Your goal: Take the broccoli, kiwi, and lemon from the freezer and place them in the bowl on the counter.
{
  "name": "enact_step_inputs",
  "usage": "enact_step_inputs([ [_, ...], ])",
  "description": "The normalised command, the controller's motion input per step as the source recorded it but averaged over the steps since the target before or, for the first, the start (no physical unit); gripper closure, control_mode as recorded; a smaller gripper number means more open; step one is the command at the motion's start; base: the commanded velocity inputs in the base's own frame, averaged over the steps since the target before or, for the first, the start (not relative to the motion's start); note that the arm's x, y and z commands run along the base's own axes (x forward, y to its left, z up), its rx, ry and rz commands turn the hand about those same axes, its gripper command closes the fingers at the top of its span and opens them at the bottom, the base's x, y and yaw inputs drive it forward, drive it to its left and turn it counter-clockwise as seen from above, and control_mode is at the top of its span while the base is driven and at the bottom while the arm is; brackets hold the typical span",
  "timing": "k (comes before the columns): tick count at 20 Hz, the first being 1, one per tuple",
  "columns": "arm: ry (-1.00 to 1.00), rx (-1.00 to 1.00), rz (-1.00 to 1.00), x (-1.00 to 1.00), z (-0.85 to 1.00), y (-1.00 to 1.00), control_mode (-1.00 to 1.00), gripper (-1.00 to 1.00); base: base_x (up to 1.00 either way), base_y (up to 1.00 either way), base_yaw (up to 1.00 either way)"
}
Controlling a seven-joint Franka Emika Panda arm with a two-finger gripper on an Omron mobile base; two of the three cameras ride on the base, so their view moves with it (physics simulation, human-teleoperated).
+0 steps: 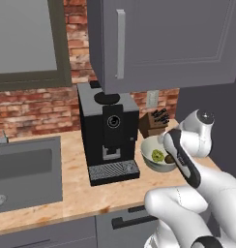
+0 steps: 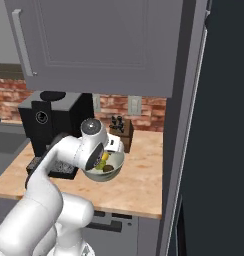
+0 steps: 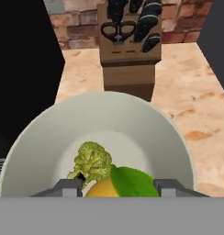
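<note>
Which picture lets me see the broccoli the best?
The hand view: the broccoli sits big and clear inside the bowl, bumpy top and all. In the left base view it shows whole inside the bowl, clear of the arm, but small. In the right base view I can't pick it out.

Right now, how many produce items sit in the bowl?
3 in the bowl: broccoli at left in the hand view, lemon between the fingertips, kiwi toward the front in the right base view. Others may be hidden.

The pale bowl [image 3: 49, 133] stands on the tan surface [image 3: 196, 92], near a knife block. Inside lie the green broccoli [image 3: 92, 160], the yellow lemon [image 3: 102, 188] and the brown kiwi [image 2: 108, 168].
</note>
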Motion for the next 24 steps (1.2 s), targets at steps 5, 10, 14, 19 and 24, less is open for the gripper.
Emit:
enact_step_inputs([
  [5,0.0,0.0,0.0,0.24,-0.37,-0.16,-1.0,1.0,0.0,0.0,0.0],
  [10,0.02,0.0,0.0,0.26,-0.22,-0.01,-1.0,1.0,0.0,0.0,0.0],
  [14,0.07,0.0,0.0,0.35,-0.01,0.0,-1.0,1.0,0.0,0.0,0.0],
  [19,0.07,0.0,0.0,0.35,0.0,0.0,-1.0,1.0,0.0,0.0,0.0],
  [24,0.02,0.0,0.0,0.11,-0.02,0.0,-1.0,-1.0,0.0,0.0,0.0],
])
